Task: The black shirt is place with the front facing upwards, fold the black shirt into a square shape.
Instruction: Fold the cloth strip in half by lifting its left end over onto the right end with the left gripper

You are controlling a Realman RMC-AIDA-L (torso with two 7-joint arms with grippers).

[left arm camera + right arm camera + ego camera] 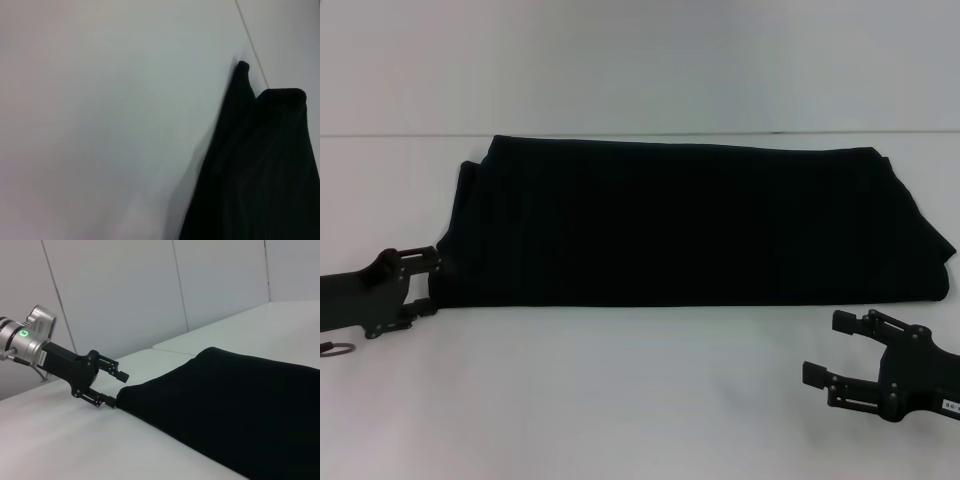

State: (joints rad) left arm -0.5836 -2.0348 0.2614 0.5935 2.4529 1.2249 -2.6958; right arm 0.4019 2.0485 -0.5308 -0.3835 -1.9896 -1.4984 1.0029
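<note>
The black shirt (690,225) lies folded into a wide flat band across the white table; its lettering and neck label are hidden. It also shows in the left wrist view (260,170) and the right wrist view (235,405). My left gripper (428,282) is open at the shirt's near left corner, its lower finger touching the cloth edge; the right wrist view shows it too (116,388). My right gripper (825,348) is open and empty over bare table, in front of the shirt's near right corner and apart from it.
The white table (620,400) has a seam (400,134) running behind the shirt. A small ring-like part (335,349) shows under my left arm at the view's left edge. White wall panels (125,290) stand beyond the table.
</note>
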